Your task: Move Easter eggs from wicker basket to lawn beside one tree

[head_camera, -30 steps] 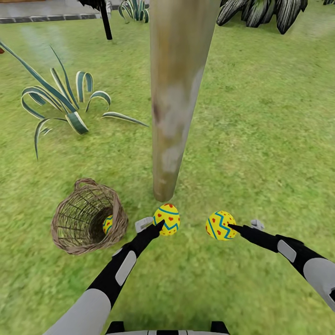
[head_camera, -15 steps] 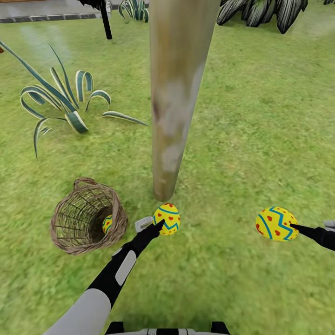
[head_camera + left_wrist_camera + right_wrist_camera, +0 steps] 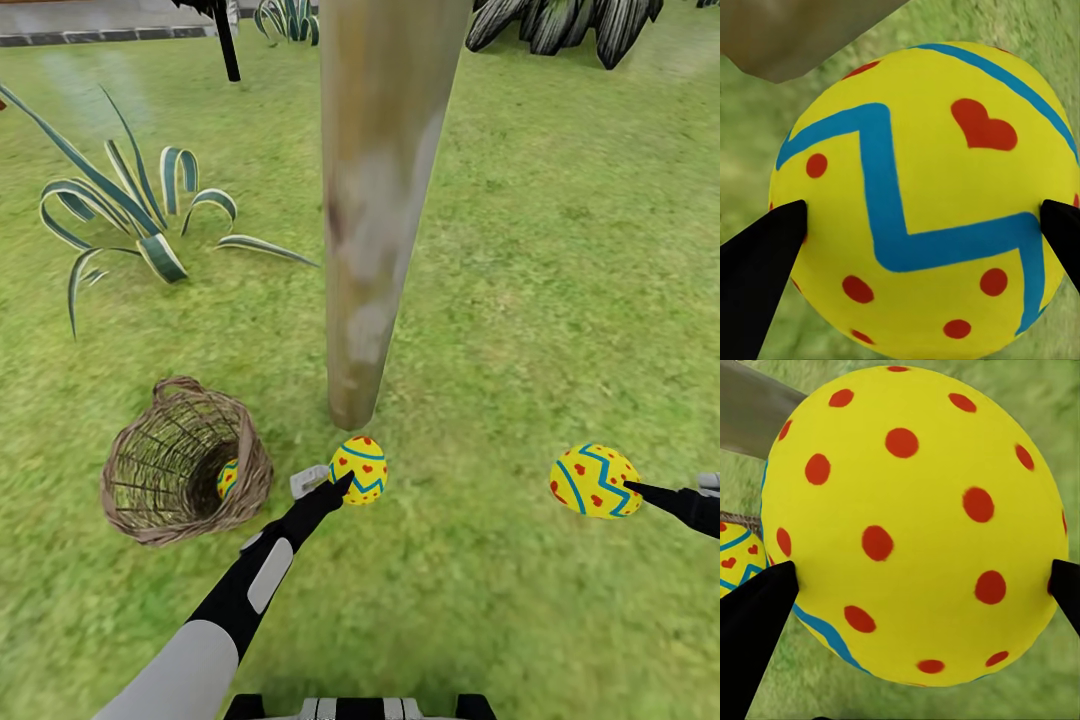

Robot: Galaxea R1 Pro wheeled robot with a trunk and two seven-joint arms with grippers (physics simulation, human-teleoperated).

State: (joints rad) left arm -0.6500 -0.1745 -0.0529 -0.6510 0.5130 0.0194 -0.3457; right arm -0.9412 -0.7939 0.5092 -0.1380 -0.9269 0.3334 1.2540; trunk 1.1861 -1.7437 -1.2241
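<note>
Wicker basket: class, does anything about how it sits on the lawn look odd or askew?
No. The wicker basket stands upright on the lawn, its open mouth facing up, with one Easter egg still inside it.

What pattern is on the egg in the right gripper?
Yellow egg with red dots and a blue band; clearest in the right wrist view.

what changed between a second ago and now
The right pincer carried its Easter egg out to the robot's right, away from the tree. The left pincer stayed shut on its egg at the trunk's base. The third egg stayed in the wicker basket; the view shifted slightly.
</note>
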